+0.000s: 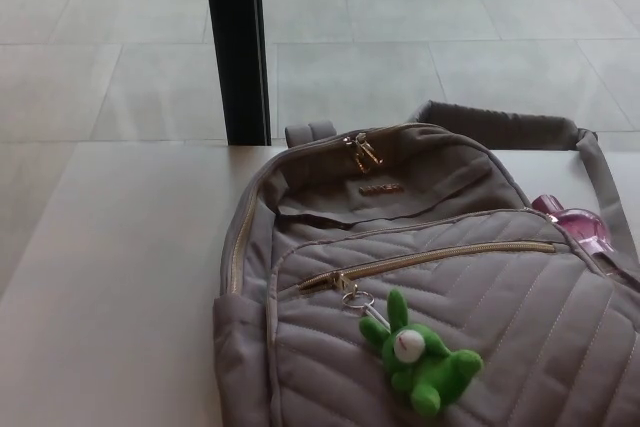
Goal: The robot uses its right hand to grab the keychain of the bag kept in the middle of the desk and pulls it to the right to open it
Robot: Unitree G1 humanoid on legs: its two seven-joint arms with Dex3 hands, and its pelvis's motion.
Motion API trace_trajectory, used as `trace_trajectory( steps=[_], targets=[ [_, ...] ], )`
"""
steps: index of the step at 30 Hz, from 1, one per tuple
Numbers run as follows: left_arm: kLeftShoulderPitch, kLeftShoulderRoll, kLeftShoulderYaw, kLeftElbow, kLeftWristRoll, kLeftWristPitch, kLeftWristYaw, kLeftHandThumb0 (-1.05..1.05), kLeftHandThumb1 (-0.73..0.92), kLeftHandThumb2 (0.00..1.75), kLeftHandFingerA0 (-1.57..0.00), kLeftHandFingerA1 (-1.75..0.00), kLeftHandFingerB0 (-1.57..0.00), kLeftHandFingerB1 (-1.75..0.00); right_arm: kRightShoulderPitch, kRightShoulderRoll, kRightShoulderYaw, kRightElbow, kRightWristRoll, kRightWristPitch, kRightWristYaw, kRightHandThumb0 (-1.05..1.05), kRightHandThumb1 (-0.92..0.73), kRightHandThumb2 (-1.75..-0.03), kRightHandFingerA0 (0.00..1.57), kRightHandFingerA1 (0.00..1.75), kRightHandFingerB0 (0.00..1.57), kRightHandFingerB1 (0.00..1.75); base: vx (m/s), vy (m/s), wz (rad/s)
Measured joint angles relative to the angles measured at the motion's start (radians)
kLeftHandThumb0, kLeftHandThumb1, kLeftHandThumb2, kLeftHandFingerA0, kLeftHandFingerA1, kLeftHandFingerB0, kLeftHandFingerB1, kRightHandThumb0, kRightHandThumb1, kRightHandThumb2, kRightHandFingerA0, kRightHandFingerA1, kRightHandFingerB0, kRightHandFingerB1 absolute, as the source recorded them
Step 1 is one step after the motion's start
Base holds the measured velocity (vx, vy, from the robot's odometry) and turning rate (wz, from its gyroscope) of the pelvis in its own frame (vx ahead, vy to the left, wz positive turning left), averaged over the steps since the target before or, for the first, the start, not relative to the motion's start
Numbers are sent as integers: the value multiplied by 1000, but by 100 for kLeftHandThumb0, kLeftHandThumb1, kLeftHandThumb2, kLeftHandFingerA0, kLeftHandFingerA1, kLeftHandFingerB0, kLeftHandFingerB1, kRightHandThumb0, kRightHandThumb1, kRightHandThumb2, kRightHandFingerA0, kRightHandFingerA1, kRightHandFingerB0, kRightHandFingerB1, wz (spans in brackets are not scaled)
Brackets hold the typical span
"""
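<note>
neither hand of the robot shows anywhere in the head view, left or right, so how their fingers stand cannot be told.

a grey quilted backpack lies flat on the pale worktop, filling the lower right of the view and running off the bottom and right edges. its top points away from the camera, toward the far edge of the worktop. a short carry loop sticks up at the top of the bag, and a broad grey shoulder strap arcs behind it and comes down along the right side.

the front pocket zipper, with gold teeth, runs across the quilted front panel and looks closed along its whole length. its gold pull sits at the left end of the track. from the pull hangs a metal ring, and from the ring a green plush rabbit keychain, lying on the quilted fabric below the zipper, ears pointing up toward the ring.

two more gold zipper pulls meet at the top of the main compartment. a pink object peeks out at the bag's right side, partly hidden by the strap.

behind the worktop is a tiled floor, with a dark upright post standing just past the far edge.
</note>
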Motion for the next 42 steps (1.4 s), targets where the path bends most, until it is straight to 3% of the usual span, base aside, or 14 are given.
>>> trace_trajectory(
  steps=[2,3,4,6,8,9,11,12,13,14,29,31,32,42],
  targets=[
    [-5,6,14,16,-7,-14,-16,-53,67,61,-48,-52,-48,-38,-6,-9,-52,-15,26,-26,4,-80,-56,-91,58,78,7,32,0,0,0],
    [-8,9,18,20,-10,-19,-22,-53,67,60,-49,-52,-49,-38,-18,-18,-76,-22,42,-33,9,-80,-72,-62,50,52,9,23,0,0,0],
    [-10,11,21,23,-12,-24,-26,-54,66,60,-48,-51,-48,-38,-30,-25,-93,-31,52,-35,14,-97,-66,-99,31,48,7,10,0,0,0],
    [-14,15,26,27,-17,-31,-34,-54,66,60,-48,-51,-48,-38,-50,-34,-124,-83,73,-34,21,-97,-66,-99,31,48,7,10,0,0,0],
    [-19,16,31,31,-23,-31,-39,-52,66,60,-49,-53,-49,-38,-67,-39,-148,-162,91,-30,29,-78,-71,-61,45,41,5,22,0,0,0],
    [-19,15,32,31,-23,-31,-40,-52,67,61,-50,-53,-48,-38,-75,-39,-157,-203,97,-26,32,-92,-61,-97,28,49,6,13,0,0,0],
    [-20,15,33,31,-24,-31,-42,-53,66,60,-51,-51,-50,-38,-89,-39,-165,-270,105,-17,35,-86,-56,-94,27,51,9,22,0,0,0],
    [-21,15,34,31,-24,-31,-42,-53,66,60,-52,-51,-50,-38,-97,-39,-167,-307,107,-13,36,-86,-71,-62,35,38,8,23,0,0,0],
    [-21,15,34,31,-24,-31,-42,-53,66,60,-50,-52,-50,-38,-109,-39,-170,-354,111,-6,37,-85,-56,-95,28,50,7,39,0,0,0],
    [-21,15,34,31,-24,-31,-42,-54,67,60,-49,-51,-48,-38,-116,-39,-170,-375,113,-4,38,-88,-69,-61,41,46,17,36,0,0,0],
    [-31,-2,35,31,-24,-30,-44,-53,66,61,-51,-53,-49,-38,-324,-39,-114,-900,129,106,38,-74,-50,-88,33,57,16,42,0,0,0],
    [-31,-3,35,31,-24,-30,-44,-54,65,60,-50,-54,-49,-38,-346,-39,-90,-961,129,121,39,-75,-50,-87,32,55,17,42,0,0,0],
    [-32,-4,35,31,-24,-30,-44,-54,66,60,-51,-53,-49,-38,-357,-39,-77,-993,128,128,40,-75,-61,-59,40,48,28,30,0,0,0],
    [-34,-4,38,31,-24,-30,-47,-52,67,60,-53,-52,-51,-39,-425,-39,110,-1315,122,212,73,-73,-62,-60,40,47,29,30,0,0,0]
  ],
)
